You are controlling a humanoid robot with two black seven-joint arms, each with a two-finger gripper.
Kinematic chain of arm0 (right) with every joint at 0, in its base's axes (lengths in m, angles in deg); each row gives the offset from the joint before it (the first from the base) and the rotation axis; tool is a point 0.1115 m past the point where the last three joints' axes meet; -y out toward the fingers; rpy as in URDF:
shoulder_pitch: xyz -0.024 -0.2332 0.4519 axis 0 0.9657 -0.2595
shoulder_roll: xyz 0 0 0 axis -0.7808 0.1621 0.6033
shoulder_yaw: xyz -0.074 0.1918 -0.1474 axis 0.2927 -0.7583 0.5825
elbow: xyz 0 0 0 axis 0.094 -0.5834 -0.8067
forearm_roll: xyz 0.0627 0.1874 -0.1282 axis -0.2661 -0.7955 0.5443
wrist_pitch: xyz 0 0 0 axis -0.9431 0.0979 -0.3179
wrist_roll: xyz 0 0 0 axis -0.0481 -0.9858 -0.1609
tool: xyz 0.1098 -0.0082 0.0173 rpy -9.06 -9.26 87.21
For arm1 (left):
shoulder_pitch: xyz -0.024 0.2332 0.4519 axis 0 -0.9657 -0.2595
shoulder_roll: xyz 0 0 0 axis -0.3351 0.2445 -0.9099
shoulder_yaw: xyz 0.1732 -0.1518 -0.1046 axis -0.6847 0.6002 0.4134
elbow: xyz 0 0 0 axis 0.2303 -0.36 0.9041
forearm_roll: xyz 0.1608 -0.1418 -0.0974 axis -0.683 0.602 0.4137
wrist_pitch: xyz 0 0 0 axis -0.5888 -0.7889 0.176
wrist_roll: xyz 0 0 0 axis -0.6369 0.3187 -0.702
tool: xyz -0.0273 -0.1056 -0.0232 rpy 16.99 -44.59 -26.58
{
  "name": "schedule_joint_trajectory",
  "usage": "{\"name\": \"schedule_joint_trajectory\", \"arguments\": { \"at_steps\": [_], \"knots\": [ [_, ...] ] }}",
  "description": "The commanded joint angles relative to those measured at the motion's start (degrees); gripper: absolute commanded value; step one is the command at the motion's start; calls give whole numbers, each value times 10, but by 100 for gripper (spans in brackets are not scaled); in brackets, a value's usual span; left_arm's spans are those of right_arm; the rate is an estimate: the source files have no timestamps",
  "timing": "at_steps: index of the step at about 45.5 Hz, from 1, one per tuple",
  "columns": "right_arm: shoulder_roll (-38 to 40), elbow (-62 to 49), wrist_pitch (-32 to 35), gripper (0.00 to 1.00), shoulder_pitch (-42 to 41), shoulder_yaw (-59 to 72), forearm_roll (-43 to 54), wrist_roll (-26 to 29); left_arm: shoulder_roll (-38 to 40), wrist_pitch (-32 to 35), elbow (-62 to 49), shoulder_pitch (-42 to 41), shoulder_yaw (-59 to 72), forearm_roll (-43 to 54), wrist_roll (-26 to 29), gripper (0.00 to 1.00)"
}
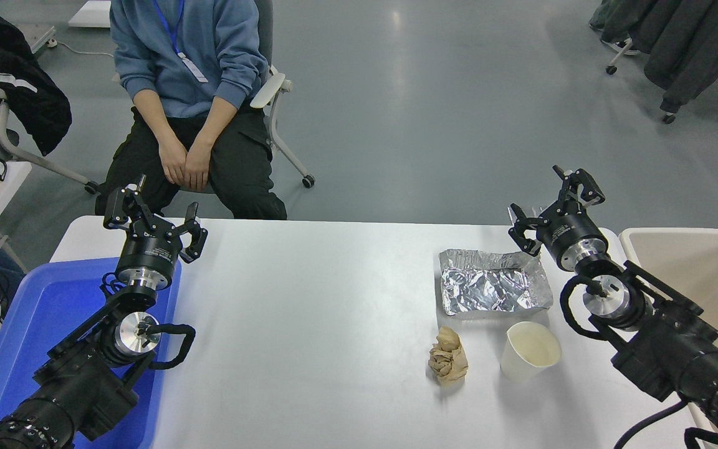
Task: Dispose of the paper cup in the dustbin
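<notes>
The small white paper cup (529,350) stands upright on the white table (321,312), at the right front, its cream inside showing. The beige dustbin (702,274) stands off the table's right edge, partly hidden behind my right arm. My right gripper (552,202) is open and empty, raised near the table's far edge, well beyond and a little right of the cup. My left gripper (154,215) is open and empty, parked at the left above the blue bin's far edge.
A crinkled silver foil tray (493,282) lies just beyond the cup. A crumpled brown paper ball (448,357) lies left of the cup. A bright blue bin (47,337) sits at the table's left. A person (191,106) sits on a chair at the far side.
</notes>
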Motion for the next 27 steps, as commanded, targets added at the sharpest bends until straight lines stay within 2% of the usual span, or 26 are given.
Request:
{"name": "schedule_joint_trajectory", "arguments": {
  "at_steps": [1, 20, 27],
  "knots": [
    [0, 0, 0, 100, 1, 0, 0, 0, 0, 0, 0, 0, 0, 0, -3, 100],
    [1, 11, 9, 100, 8, 8, 5, 0, -1, 1, 1, 2, -4, 1, -4, 100],
    [36, 45, 22, 100, 17, 35, 27, -1, -1, 1, 1, 2, -4, 1, -4, 100]
  ]
}}
